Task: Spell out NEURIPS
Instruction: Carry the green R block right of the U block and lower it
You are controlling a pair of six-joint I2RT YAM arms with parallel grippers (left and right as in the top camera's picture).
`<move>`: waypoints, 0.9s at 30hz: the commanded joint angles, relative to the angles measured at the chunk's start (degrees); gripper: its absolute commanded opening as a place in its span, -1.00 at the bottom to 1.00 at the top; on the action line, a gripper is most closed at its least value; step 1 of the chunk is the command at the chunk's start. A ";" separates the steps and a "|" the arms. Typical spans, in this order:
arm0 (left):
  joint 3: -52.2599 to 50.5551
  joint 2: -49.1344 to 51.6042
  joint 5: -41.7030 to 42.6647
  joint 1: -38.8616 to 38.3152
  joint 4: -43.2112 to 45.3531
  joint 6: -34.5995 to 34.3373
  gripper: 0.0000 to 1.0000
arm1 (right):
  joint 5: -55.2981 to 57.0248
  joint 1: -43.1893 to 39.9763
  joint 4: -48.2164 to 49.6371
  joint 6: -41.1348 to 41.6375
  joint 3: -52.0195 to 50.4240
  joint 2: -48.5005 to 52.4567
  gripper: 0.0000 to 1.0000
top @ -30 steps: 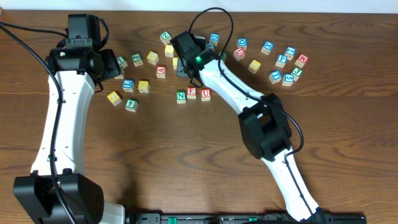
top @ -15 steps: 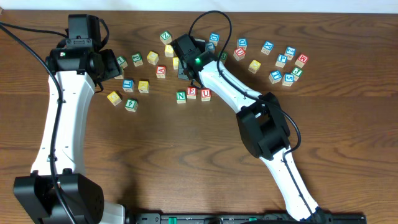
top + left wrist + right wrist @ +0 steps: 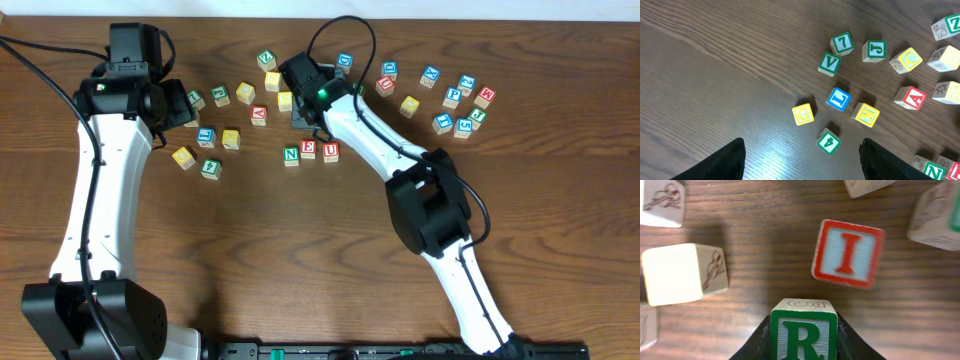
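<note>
Where the dark, wood-grained desk [image 3: 250, 230] spreads under both arms, lettered cubes lie scattered along its far side, and a pale strip shows past its far edge. The left hand [image 3: 801, 145] hangs above the desk with its fingers [image 3: 730, 160] set wide and nothing between them. A green 4 cube [image 3: 829, 141] and a yellow G cube [image 3: 803, 114] lie just ahead of it. The right arm stretches long toward the far side. The right hand [image 3: 802, 322] is closed on the green R cube [image 3: 802, 340], a finger pressed to each side. The red I cube [image 3: 847, 254] lies just ahead of that hand, slightly right. Behind the hand, the N cube [image 3: 291, 154], E cube [image 3: 309, 149] and U cube [image 3: 331, 152] sit side by side in a row. The blue P cube [image 3: 453, 97] lies well off to its right.
</note>
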 commanded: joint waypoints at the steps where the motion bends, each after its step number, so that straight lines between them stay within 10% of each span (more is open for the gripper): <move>1: -0.63 0.57 -0.48 0.20 0.11 -0.33 0.43 | 0.50 -0.57 -3.28 -3.43 0.33 -8.24 -0.48; 27: -0.63 0.57 -0.48 0.20 1.14 -0.33 0.44 | -0.24 -2.93 -26.25 -4.37 -0.11 -6.82 -0.57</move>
